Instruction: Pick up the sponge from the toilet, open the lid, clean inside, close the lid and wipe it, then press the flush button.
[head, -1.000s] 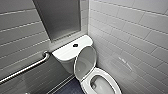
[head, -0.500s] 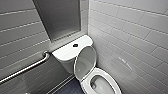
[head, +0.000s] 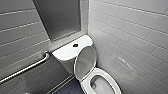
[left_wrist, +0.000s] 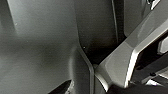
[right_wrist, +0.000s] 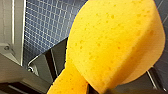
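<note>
The white toilet (head: 85, 83) stands in the corner in the head view, its lid (head: 85, 62) raised and leaning against the tank (head: 65, 53), so the oval bowl is open. The dark round flush button (head: 75, 45) sits in the middle of the tank top. In the right wrist view the orange-yellow sponge (right_wrist: 112, 42) looms large, pinched at its lower end by my right gripper (right_wrist: 93, 89), which is shut on it. My left gripper is open and holds nothing.
A metal grab bar (head: 27, 68) runs along the grey tiled wall left of the tank. White tiles (head: 130, 42) close in on the toilet's right. A grey recessed panel (head: 60, 17) is above the tank. Dark small-tiled floor (head: 71, 88) lies beside the bowl.
</note>
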